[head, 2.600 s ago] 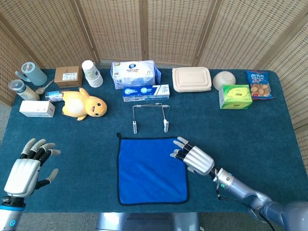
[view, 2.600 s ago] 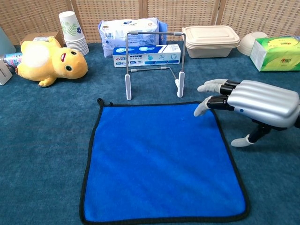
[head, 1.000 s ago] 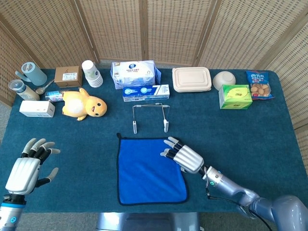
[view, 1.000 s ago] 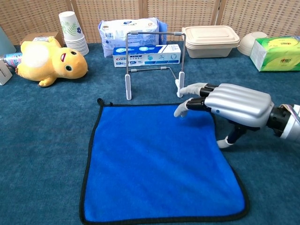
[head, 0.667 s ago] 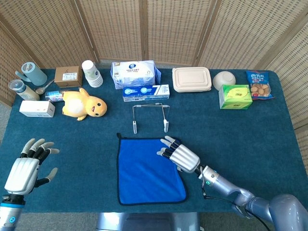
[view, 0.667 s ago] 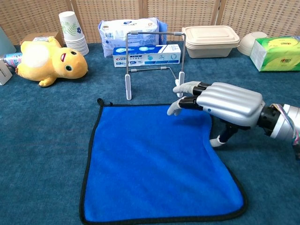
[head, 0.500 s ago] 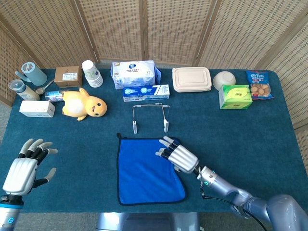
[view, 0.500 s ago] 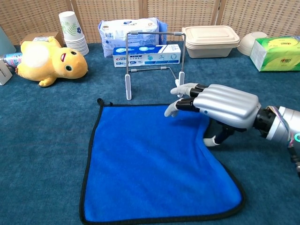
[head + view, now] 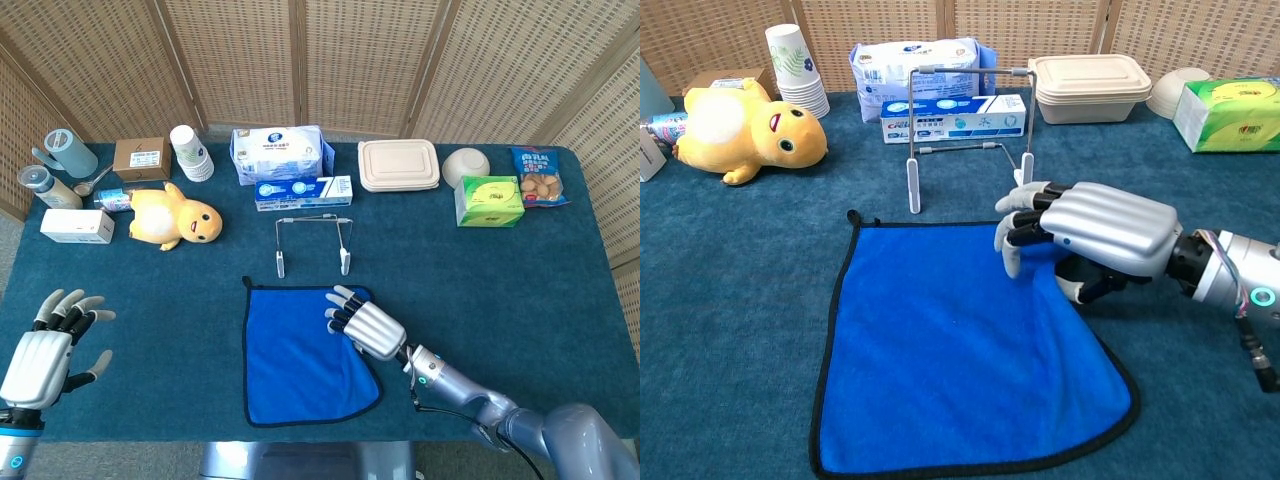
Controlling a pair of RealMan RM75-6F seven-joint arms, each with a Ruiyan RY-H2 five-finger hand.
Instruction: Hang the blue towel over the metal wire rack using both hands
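Right robot hand [image 9: 1095, 238] clamped on blue towel [image 9: 960, 350] corner, thumb hidden, left robot hand [image 9: 40, 355] splayed

Blue towel [image 9: 950, 350] corner hidden under right hand [image 9: 1102, 236]

Blue towel [image 9: 300, 350] [image 9: 950, 350], square with dark piping and a small loop at the far left corner, spread mostly flat on the bench near the front edge. Far right corner bunched and drawn inward, right edge slanting toward the near side. Metal wire rack [image 9: 312, 240] [image 9: 970, 135], thin grey frame on two white feet, upright just beyond the far edge of the towel, not touching it. Nothing draped over the top bar.
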